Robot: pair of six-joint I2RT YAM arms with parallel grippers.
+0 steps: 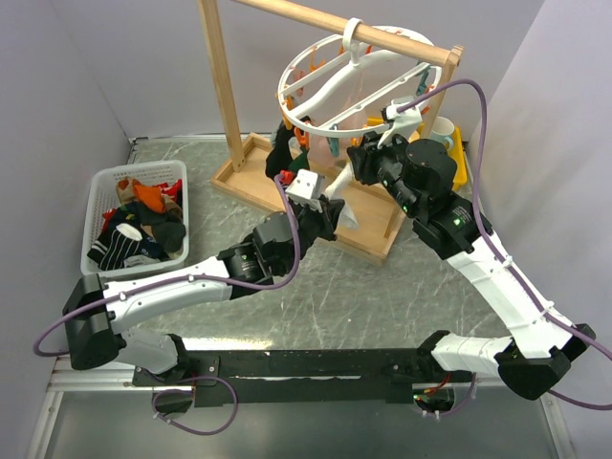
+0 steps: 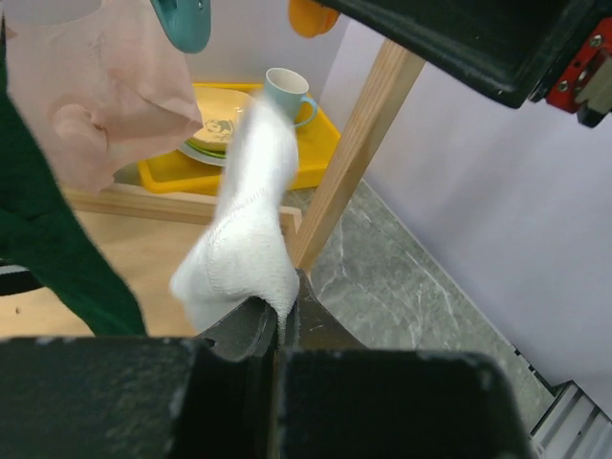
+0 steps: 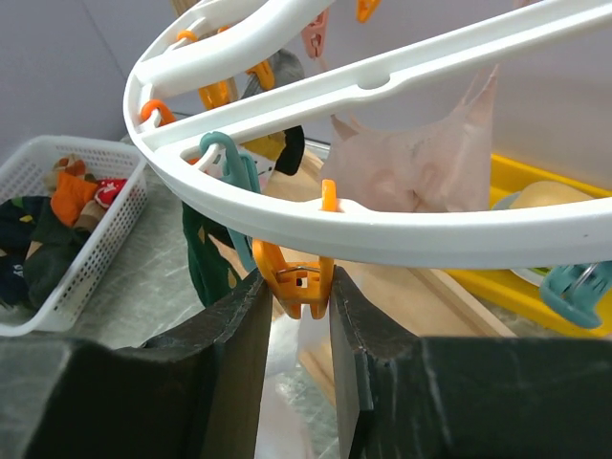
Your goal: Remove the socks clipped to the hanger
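Note:
The white ring hanger [image 1: 356,75] hangs by its hook from the wooden rack's bar. My left gripper [image 1: 330,212] is below it, shut on the toe of a white sock [image 2: 244,239], pinched between the jaws [image 2: 280,317]. The sock [image 1: 345,212] stretches up toward the ring. My right gripper [image 3: 296,282] squeezes an orange clothespin [image 3: 301,277] under the ring [image 3: 382,234], one finger on each side. The white sock shows blurred below that pin [image 3: 292,363]. A pale pink sock [image 3: 421,163] and a dark green sock [image 3: 206,253] hang from other pins.
A white mesh basket [image 1: 99,191] with several socks stands at the left. The wooden rack's base [image 1: 251,182] and post [image 2: 359,153] are close to both grippers. A yellow tray [image 2: 316,143] with a plate and a cup [image 2: 287,91] sits behind the rack.

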